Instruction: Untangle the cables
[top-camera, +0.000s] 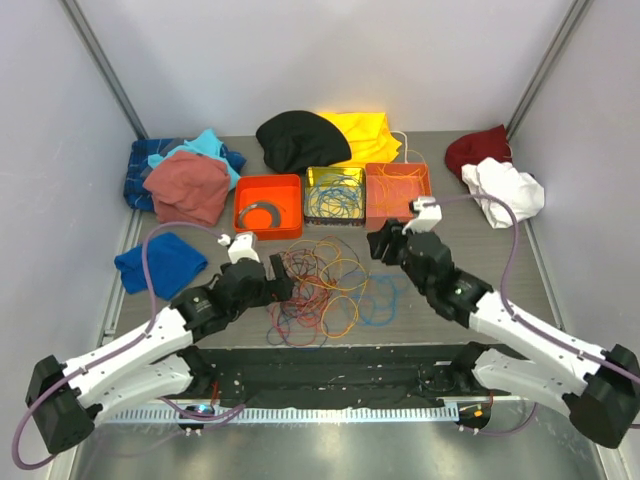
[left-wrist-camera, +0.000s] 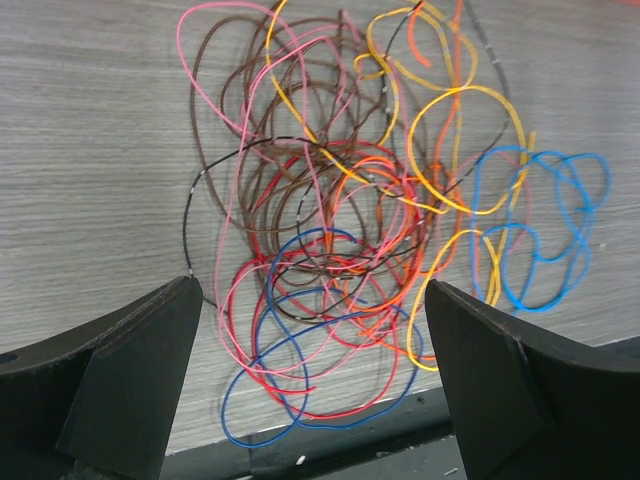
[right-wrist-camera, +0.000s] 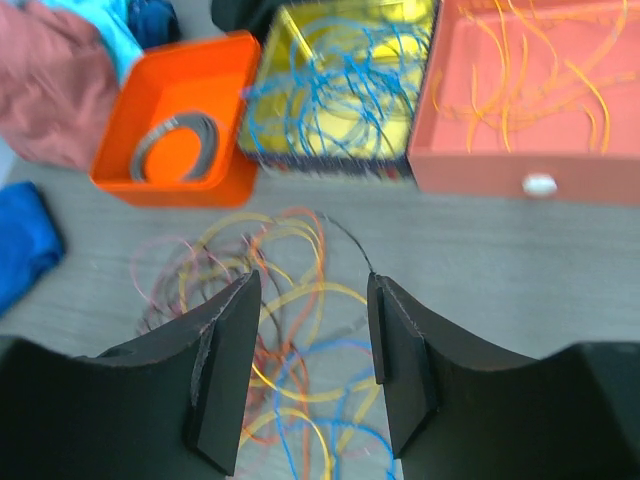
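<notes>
Over the left half of the cables (left-wrist-camera: 330, 250), the left gripper (left-wrist-camera: 312, 292) hangs with its fingers spread as wide as they go, holding nothing. The cables lie in one loose heap on the table (left-wrist-camera: 90, 150), between the two arms and near its front edge.

To do this step well, I judge, the left gripper should take a single strand at the heap's rim, such as the pink loop (left-wrist-camera: 190, 85). It should not plunge into the red-and-brown knot at the centre, where closing would catch several wires at once. A slow lift should let one loop slide free rather than drag the heap.

Further right, the blue loop (left-wrist-camera: 477, 220) lies almost apart and looks the easiest pick. The right gripper (right-wrist-camera: 312, 282) hovers above that side, fingers parted and nothing between them. A thin black strand (right-wrist-camera: 350, 243) ends close by its right finger; whether they touch I cannot tell.

The wires are thin, limp and smooth-sheathed, curling into round loops on a matt grey table with a wood grain. At the left lies a soft, crumpled blue cloth (top-camera: 160, 262). Behind the heap stand three shallow trays:
- an orange tray (right-wrist-camera: 175, 193) with a grey ring (right-wrist-camera: 170, 124);
- a yellow tray (right-wrist-camera: 330, 168) of blue wires;
- a salmon tray (right-wrist-camera: 500, 175) of orange ones.

A rumpled white cloth (top-camera: 505, 190) lies at the far right.
</notes>
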